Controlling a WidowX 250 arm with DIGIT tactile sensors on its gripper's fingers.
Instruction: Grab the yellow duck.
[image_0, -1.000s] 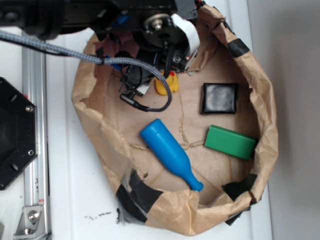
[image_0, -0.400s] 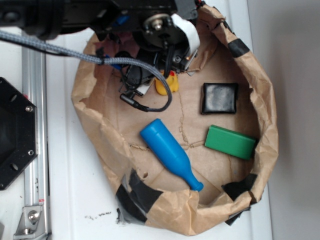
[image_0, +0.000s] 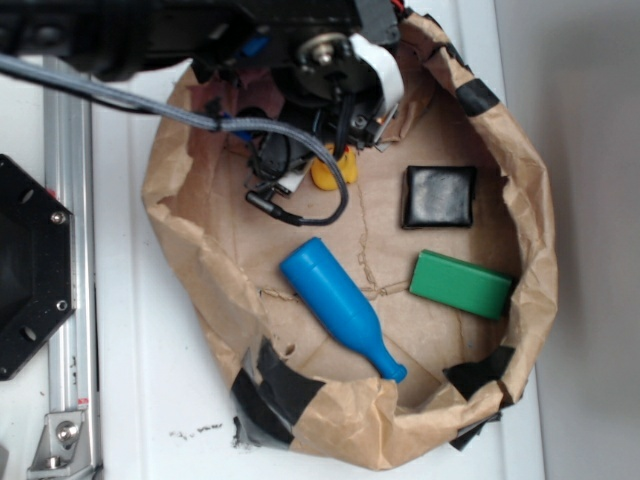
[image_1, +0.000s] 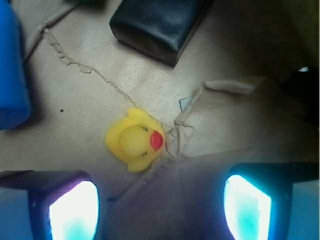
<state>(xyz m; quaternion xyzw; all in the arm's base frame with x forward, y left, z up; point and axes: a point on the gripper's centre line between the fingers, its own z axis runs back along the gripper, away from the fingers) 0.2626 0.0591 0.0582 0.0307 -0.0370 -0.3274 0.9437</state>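
The claw (image_1: 160, 200) hangs with its two fingers apart, holding nothing; the left pad (image_1: 75, 210) and the right one show glowing at the bottom of the wrist view with a wide gap between them. The yellow duck (image_1: 135, 140) lies on the brown paper just ahead of the claw, toward the left finger rather than centred in the gap, beak turned toward the right finger; in the exterior view only part of the duck (image_0: 332, 170) shows under the arm.

The step in hand seems to be the final lining-up before descent; done well, it calls for nudging the claw forward and a little leftward so the duck sits midway between the fingers, then lowering until the pads flank the rounded body, then closing gently, since a soft round toy may squirt out of an off-centre pinch.

The black block (image_1: 155, 25) sits farther ahead and the blue bottle (image_1: 12, 65) off to the left, both well apart from the duck; the crumpled paper bag (image_0: 200, 290) wall stands near the arm, and a torn paper fold just right of the duck could snag a finger.
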